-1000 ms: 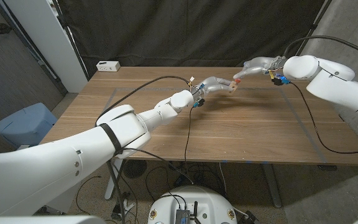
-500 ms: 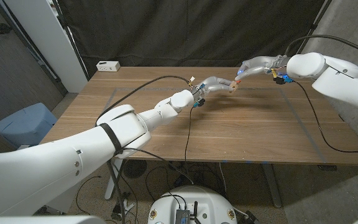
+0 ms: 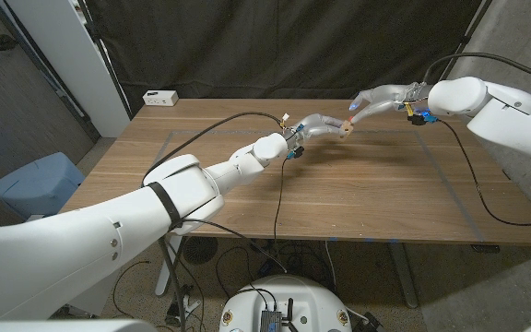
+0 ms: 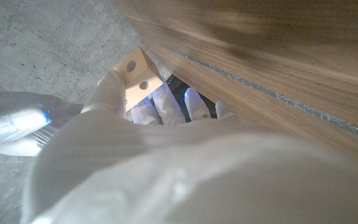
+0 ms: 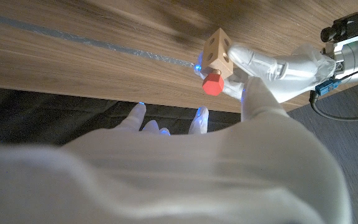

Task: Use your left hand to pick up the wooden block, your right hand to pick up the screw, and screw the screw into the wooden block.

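Observation:
My left hand [image 3: 316, 126] holds the small wooden block [image 3: 347, 130] above the far middle of the table [image 3: 367, 194]. In the right wrist view a red-headed screw [image 5: 213, 82] sticks out of one face of the block [image 5: 218, 48], which the left hand [image 5: 278, 68] grips from the other side. My right hand [image 3: 376, 99] hovers just beyond the block with its fingers [image 5: 197, 119] spread and nothing between them; no finger touches the screw. The left wrist view shows the block [image 4: 138, 73] with two round holes at my fingertips [image 4: 143, 115].
A white box [image 3: 160, 97] lies at the table's far left corner. Black cables [image 3: 279, 189] trail from both wrists across the tabletop. Blue tape lines [image 3: 456, 189] mark the wood. A blue seat [image 3: 33, 183] stands left of the table.
My right hand has opened its fingers a little wider. The left hand and block have stayed put.

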